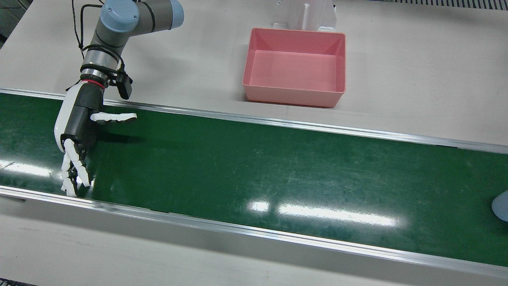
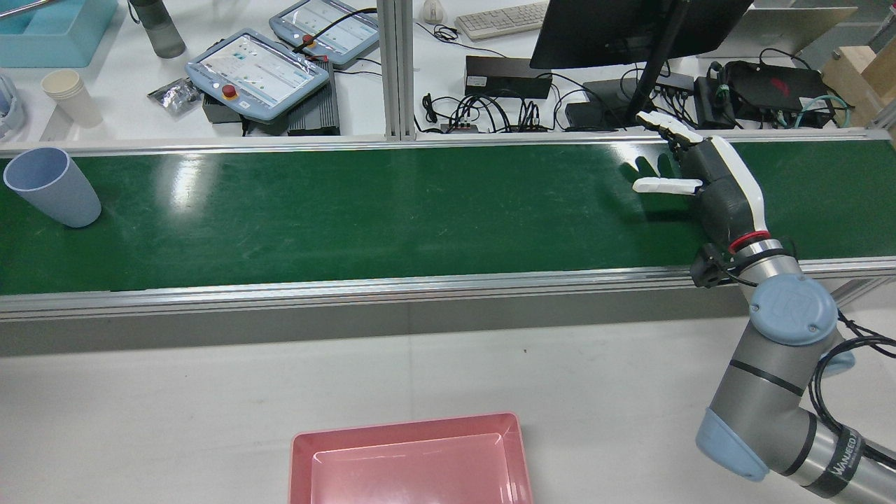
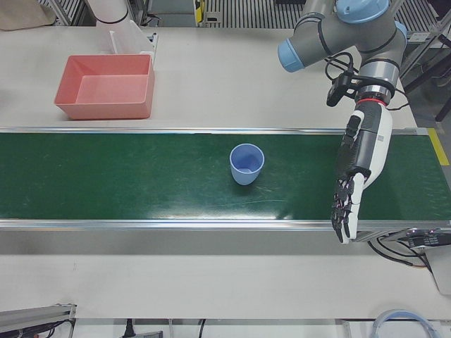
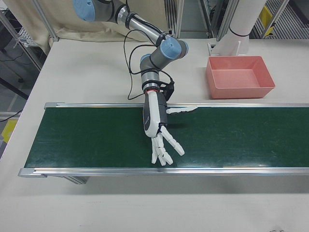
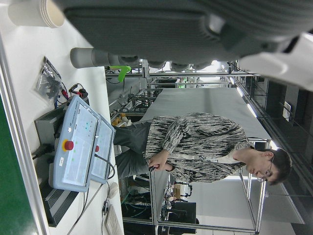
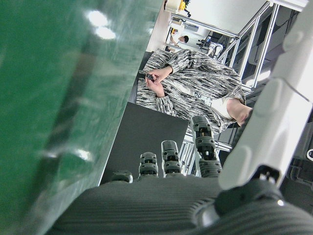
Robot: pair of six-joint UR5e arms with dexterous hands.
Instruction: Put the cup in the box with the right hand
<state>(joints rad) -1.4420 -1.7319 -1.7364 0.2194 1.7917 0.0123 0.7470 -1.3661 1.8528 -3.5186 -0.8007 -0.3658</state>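
From the front, my right hand (image 1: 77,131) hangs open over the belt (image 1: 254,174), fingers spread and holding nothing. The box (image 1: 294,66) sits on the table past the belt's far rail, well off to my hand's thumb side. The cup (image 1: 501,206) only peeks in at the view's right edge, far from my hand.

From the rear, my right hand (image 2: 707,182) reaches across the belt with its thumb pointing toward the cup (image 2: 52,187), which stands upright at the belt's other end.

In the left-front view, my left hand (image 3: 359,169) is open too, fingers straight, with the cup (image 3: 246,163) upright on the belt near it.

In the right-front view, my right hand (image 4: 159,130) is splayed, the box (image 4: 239,77) well apart.
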